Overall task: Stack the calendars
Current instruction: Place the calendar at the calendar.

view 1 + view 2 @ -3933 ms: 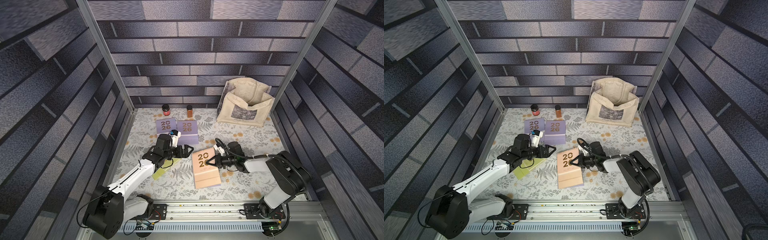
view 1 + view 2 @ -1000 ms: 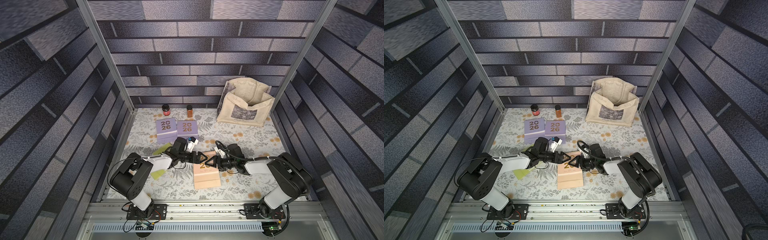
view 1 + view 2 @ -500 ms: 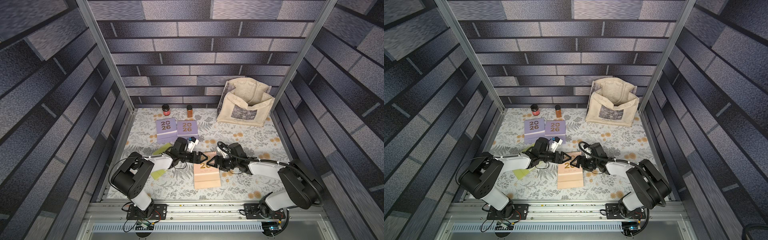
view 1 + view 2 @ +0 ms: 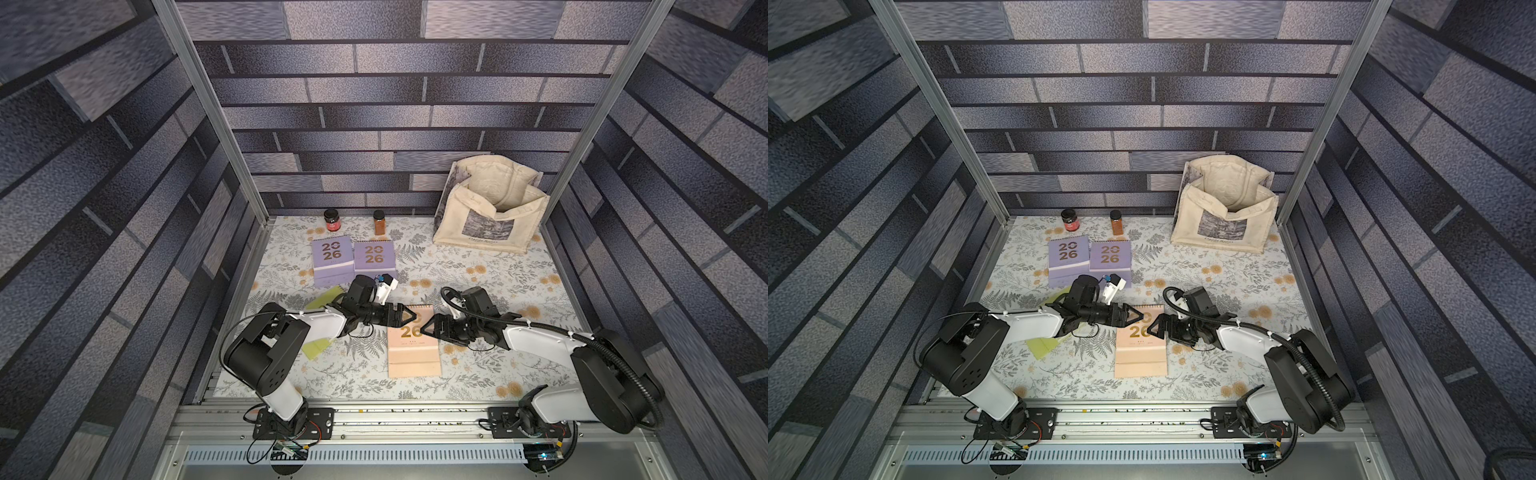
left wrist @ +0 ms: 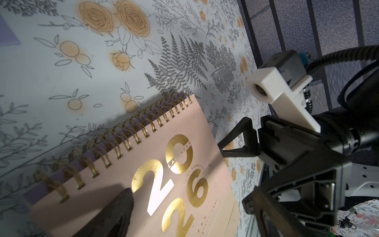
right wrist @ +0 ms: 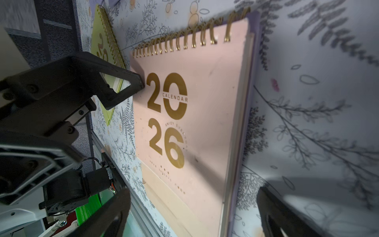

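Note:
A peach calendar [image 4: 413, 353] [image 4: 1140, 355] [image 5: 114, 174] [image 6: 205, 123] lies flat mid-table on a lavender calendar, of which only an edge [image 6: 255, 41] shows. My left gripper [image 4: 409, 318] [image 4: 1138, 318] [image 5: 190, 215] is open, low over the cover near the spiral. My right gripper [image 4: 426, 330] [image 4: 1152, 328] [image 6: 191, 215] faces it from the right, open and holding nothing. A yellow-green calendar [image 4: 316, 347] [image 6: 100, 41] lies partly under my left arm. Two lavender calendars [image 4: 332, 257] [image 4: 374, 257] lie side by side at the back.
A cream tote bag [image 4: 490, 216] stands at the back right. Two small jars [image 4: 331, 219] [image 4: 378, 221] stand against the back wall. Patterned walls close in the sides, and a metal rail [image 4: 395, 419] runs along the front.
My right gripper's jaws have spread wide off the peach calendar, which was tilted up earlier and now lies flat. My left arm came over from the yellow-green calendar and has held still for the last second.

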Motion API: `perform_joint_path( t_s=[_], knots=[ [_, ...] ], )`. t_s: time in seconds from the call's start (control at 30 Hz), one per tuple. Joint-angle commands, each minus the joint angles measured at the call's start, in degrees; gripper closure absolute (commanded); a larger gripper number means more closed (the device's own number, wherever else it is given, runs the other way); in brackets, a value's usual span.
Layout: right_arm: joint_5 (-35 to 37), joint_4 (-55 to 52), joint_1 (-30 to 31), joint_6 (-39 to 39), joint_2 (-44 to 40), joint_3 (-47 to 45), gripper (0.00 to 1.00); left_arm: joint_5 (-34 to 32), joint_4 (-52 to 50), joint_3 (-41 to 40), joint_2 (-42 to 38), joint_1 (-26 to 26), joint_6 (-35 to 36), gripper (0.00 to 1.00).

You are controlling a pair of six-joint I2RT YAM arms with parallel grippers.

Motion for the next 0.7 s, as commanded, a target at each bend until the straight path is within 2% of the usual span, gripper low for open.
perform_joint_path(
  t_s=[0.0,0.23,0.37,0.5,0.6,0.67],
  knots=[
    [2.1,-5.1,-0.3,-2.2,-2.0,1.1,0.01,-2.7,-6.0,-0.4,2.5,-0.2,-0.8,0.07],
    [6.9,-14.3,-0.3,-5.7,-8.2,5.6,0.0,-3.4,-8.9,1.3,0.7,-0.2,0.9,0.06],
    [10.3,-20.6,-0.3,-7.8,-12.5,10.2,0.0,-4.6,-12.5,2.9,-2.8,-0.1,2.8,0.05],
    [10.6,-22.0,0.1,-7.3,-13.1,13.0,0.0,-6.4,-16.9,4.9,-8.2,0.3,5.3,0.02],
    [12.4,-21.9,1.6,-6.5,-12.3,14.8,0.0,-8.8,-22.8,6.9,-13.0,2.3,8.2,0.0],
    [14.1,-21.5,3.4,-5.4,-11.4,16.2,0.0,-9.6,-26.0,7.0,-16.5,5.6,9.1,0.0]
  ],
)
